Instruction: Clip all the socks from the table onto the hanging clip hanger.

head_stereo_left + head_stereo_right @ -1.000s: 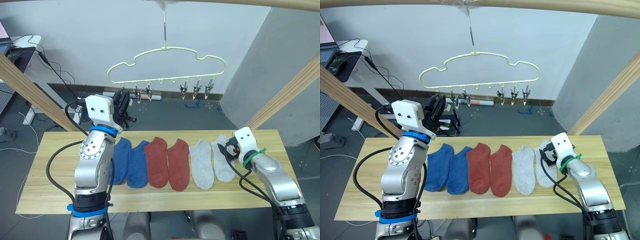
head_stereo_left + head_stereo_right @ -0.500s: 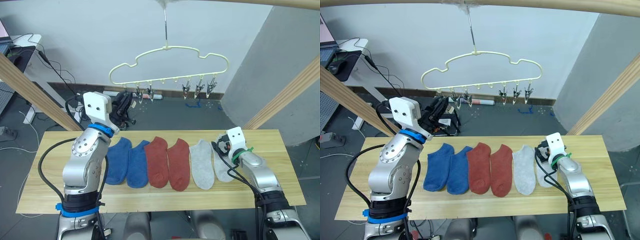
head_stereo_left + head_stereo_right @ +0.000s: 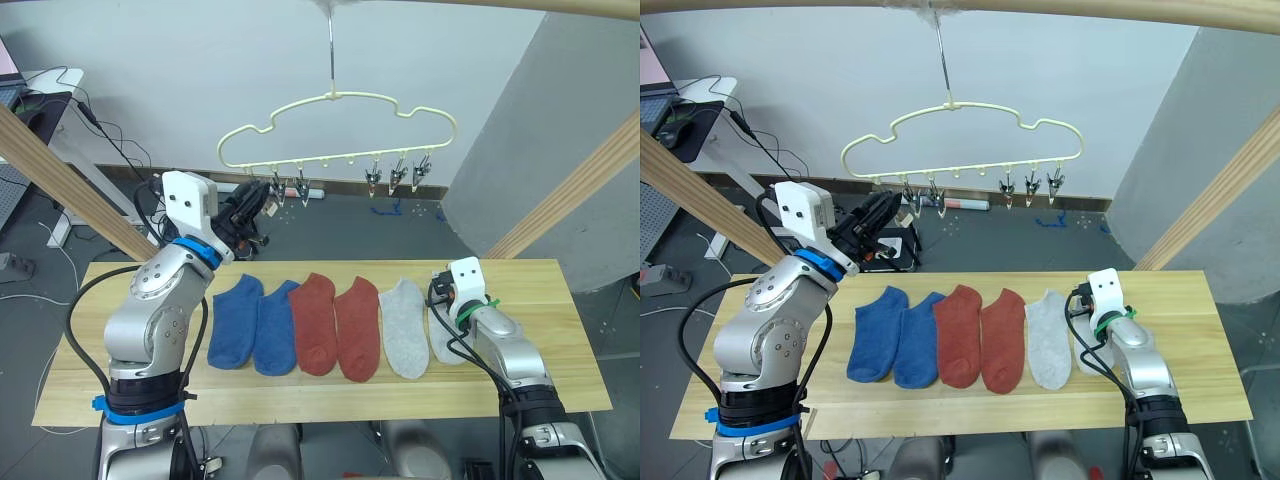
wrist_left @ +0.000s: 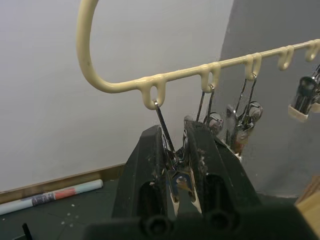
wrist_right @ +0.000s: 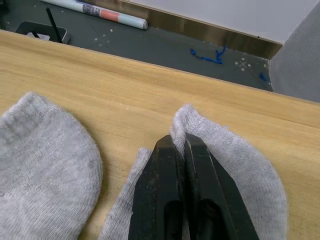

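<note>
Pinching the cuff of the rightmost grey sock [image 5: 235, 150], the right claw [image 5: 179, 145] is now sitting closed on bunched fabric, having slid in from the surface's [image 3: 300, 395] right end. The left claw [image 4: 175, 145], having risen toward the clip hanger [image 3: 340, 125], is clamping the leftmost metal clip [image 4: 177, 172]. Judged: first sock about to be lifted. Remaining socks are lying flat in a row: two blue [image 3: 250, 325], two rust red [image 3: 335, 325], one grey [image 3: 405, 330]. No containers present.
</note>
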You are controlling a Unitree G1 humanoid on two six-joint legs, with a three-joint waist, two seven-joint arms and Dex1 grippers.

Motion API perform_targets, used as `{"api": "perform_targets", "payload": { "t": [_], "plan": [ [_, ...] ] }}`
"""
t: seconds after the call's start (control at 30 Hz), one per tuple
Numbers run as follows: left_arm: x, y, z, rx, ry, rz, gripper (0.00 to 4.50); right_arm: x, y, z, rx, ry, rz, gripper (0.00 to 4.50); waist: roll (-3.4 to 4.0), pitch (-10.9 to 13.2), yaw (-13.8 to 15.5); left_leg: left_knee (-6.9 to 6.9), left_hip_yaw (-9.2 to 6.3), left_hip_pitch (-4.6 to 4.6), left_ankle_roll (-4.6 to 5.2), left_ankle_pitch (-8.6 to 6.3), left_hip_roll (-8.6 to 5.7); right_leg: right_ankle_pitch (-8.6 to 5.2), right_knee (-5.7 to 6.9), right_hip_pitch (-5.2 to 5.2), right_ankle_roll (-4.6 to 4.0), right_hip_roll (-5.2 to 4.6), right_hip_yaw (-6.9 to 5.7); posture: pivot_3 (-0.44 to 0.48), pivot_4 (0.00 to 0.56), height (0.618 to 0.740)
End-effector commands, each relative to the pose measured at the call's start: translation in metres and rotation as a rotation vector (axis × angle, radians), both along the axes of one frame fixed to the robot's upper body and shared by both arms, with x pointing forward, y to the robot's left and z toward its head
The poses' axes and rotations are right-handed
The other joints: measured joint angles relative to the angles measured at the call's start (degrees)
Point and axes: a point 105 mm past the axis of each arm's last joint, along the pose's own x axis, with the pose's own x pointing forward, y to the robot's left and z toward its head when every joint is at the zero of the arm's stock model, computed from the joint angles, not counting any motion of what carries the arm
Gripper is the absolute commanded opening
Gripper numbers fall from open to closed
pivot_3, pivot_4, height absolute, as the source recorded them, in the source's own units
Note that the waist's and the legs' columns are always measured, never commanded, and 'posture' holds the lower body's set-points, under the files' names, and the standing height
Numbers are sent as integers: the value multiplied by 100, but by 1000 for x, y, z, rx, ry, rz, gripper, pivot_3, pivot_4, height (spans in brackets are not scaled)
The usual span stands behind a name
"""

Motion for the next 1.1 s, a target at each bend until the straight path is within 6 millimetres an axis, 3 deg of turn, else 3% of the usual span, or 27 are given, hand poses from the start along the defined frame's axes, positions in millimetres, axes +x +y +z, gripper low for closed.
{"api": "perform_targets", "payload": {
  "t": [0.03,0.1,0.2,0.47,0.57,0.97,1.07,1.1],
  "plan": [
    [-7,-2,17,12,-67,-21,406,-4,5,12,5,-72,32,0,0,0,0,0,0,-1,0,0,0,0,-1,0,0,0,0,-55,315,740],
    [-7,-2,18,16,-68,-18,405,-5,6,18,19,-106,39,0,2,1,1,0,1,-1,0,0,0,0,-2,-1,0,0,1,-55,315,740],
    [-7,-1,18,12,-69,-10,404,-9,8,28,41,-161,48,706,2,2,1,0,1,-1,0,0,0,0,-2,-1,1,0,0,-55,315,740],
    [-7,-1,18,17,-65,-21,404,-13,9,35,13,-212,54,3610,3,2,2,-1,1,-1,0,0,0,0,-2,-2,1,0,1,-57,315,740],
    [-8,-1,18,19,-63,-23,404,-12,6,31,13,-193,38,4500,4,2,1,-1,1,-2,0,0,0,-1,-2,-2,1,0,1,-57,315,740],
    [-11,-2,20,30,-58,-38,403,-3,-20,-3,92,-13,-135,4500,5,3,9,-1,1,-3,0,0,-1,0,-2,-3,0,-1,1,-44,318,740],
    [-11,-2,19,34,-55,-44,402,-4,-19,-7,120,10,-139,3924,5,3,4,-2,2,-3,0,0,0,0,-3,-3,0,-1,1,-44,318,740],
    [-11,-2,19,35,-54,-46,401,-4,-19,-7,131,13,-142,3513,5,3,3,-2,2,-2,0,0,0,0,-2,-3,0,-1,2,-45,318,740]
  ]
}}
